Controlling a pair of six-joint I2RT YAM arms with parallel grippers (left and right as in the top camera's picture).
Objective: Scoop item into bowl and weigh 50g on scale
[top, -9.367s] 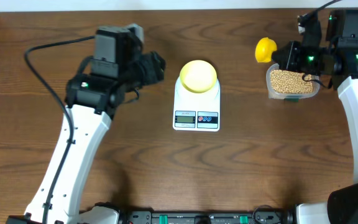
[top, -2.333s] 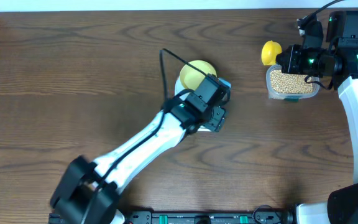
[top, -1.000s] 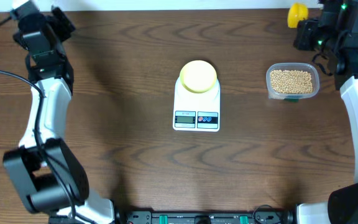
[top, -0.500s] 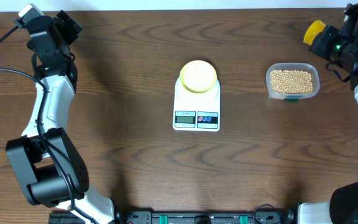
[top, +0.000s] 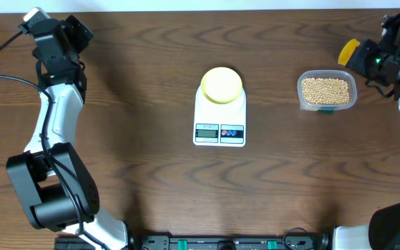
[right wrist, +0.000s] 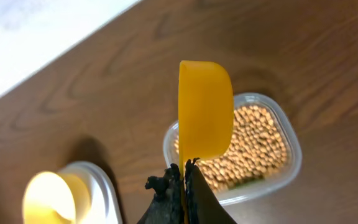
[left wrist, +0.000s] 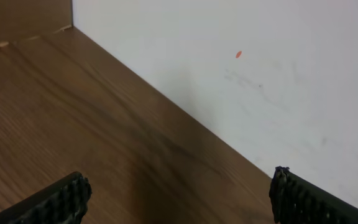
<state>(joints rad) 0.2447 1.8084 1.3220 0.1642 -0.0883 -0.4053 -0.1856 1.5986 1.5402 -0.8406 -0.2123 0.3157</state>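
Note:
The pale-yellow bowl (top: pixel 221 85) stands on the white scale (top: pixel 219 118) at the table's middle; both also show in the right wrist view, bowl (right wrist: pixel 51 196) and scale (right wrist: pixel 104 190), at lower left. The tan beans (top: pixel 326 90) fill a clear tub (top: pixel 303 99) to the right, beans (right wrist: pixel 253 146) also below the scoop. My right gripper (right wrist: pixel 184 171) is shut on the handle of a yellow measuring spoon (right wrist: pixel 205 109), held in the air by the tub's far right side, spoon (top: pixel 348 51). My left gripper (left wrist: pixel 179 186) is open and empty over the table's far left corner.
A white wall (left wrist: pixel 241 74) runs along the table's back edge, close in front of the left gripper. Bare brown wood (top: pixel 137 160) lies between the scale and the left arm.
The right gripper has carried the yellow spoon from the back edge rightward toward the tub's right side. The left arm has moved out to the far left corner.

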